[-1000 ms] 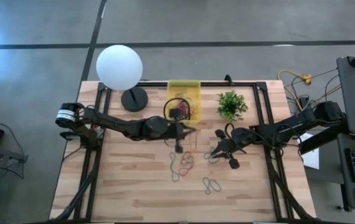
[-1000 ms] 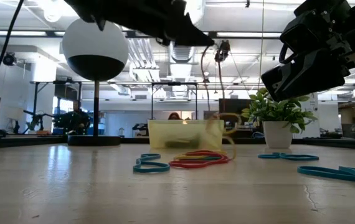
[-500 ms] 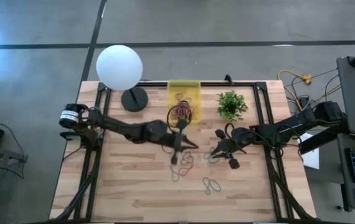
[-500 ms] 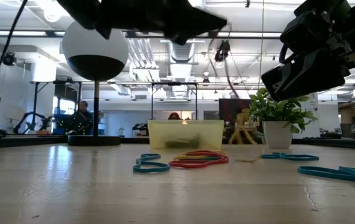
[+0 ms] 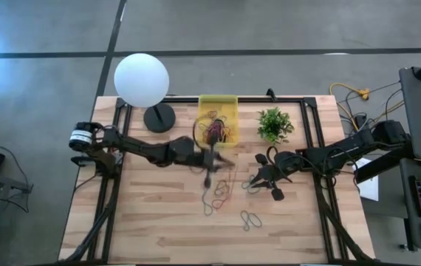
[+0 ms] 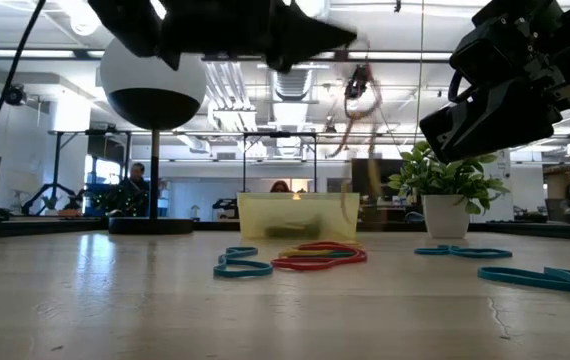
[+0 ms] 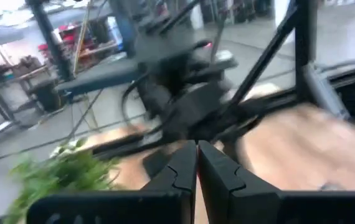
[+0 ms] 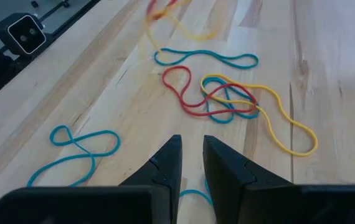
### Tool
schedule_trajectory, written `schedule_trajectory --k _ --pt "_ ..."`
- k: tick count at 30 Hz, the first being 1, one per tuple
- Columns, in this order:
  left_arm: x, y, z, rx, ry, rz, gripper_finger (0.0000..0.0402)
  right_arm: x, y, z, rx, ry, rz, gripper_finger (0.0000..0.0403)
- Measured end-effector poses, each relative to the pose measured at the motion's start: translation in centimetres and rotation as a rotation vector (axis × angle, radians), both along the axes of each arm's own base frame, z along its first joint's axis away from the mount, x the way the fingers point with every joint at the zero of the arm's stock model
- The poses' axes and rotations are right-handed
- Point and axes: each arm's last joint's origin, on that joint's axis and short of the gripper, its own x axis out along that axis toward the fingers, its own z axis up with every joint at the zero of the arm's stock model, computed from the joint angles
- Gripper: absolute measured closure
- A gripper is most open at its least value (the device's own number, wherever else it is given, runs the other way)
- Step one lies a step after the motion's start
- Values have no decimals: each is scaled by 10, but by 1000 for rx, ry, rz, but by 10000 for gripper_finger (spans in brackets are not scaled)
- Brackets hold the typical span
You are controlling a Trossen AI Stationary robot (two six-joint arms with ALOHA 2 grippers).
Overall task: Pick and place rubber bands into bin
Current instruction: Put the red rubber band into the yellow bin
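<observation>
Your left gripper (image 5: 212, 159), jaws pinched shut and seemingly trailing rubber bands (image 6: 357, 100), hangs just short of the bin (image 5: 218, 106), nearer than the waiting right gripper (image 5: 258, 179), whose narrow gap holds nothing.

A light wooden slatted table (image 5: 151, 222) carries a translucent yellow plastic bin (image 5: 218, 107), a white globe lamp on a black base (image 5: 159, 118) and a small green potted plant (image 5: 275, 124). Thin coloured rubber bands (image 5: 221, 193) lie loose just beside the right gripper (image 5: 255, 182).
</observation>
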Motion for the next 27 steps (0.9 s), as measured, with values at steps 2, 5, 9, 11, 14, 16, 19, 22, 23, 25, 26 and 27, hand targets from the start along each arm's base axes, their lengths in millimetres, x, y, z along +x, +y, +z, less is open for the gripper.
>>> schedule_trajectory --k 2,5,9,11,14,16,19,22,23,25,26,27 --pt "-1 1 -4 36 6 -142 401 0 0 0 0 0 0 346" --pt "0 -9 -4 15 -32 -343 402 0 0 0 0 -1 1 346" --pt "1 -5 -6 1 -28 -313 402 1 -1 1 -23 -23 -38 346" --pt "2 -6 -7 2 -30 -316 401 2 -2 2 -40 -31 -77 346" --pt "2 -9 -5 5 -50 -340 402 2 -3 2 -48 -31 -91 344" --pt "2 -7 -6 3 -43 -328 402 2 -3 2 -47 -31 -91 338" --pt "2 -7 -7 2 -34 -323 402 2 -3 2 -45 -31 -92 325" --pt "2 -8 -7 2 -37 -332 402 4 -2 3 -41 -53 -93 314" --pt "2 -8 -6 3 -38 -331 402 6 -2 3 -38 -64 -94 311" --pt "2 -7 -5 9 -48 -329 402 10 -2 0 -32 -84 -96 305" --pt "2 -7 -4 11 -54 -326 402 13 -1 -3 -32 -88 -95 302" --pt "2 -7 -4 12 -61 -326 402 15 -1 -7 -33 -79 -95 299"
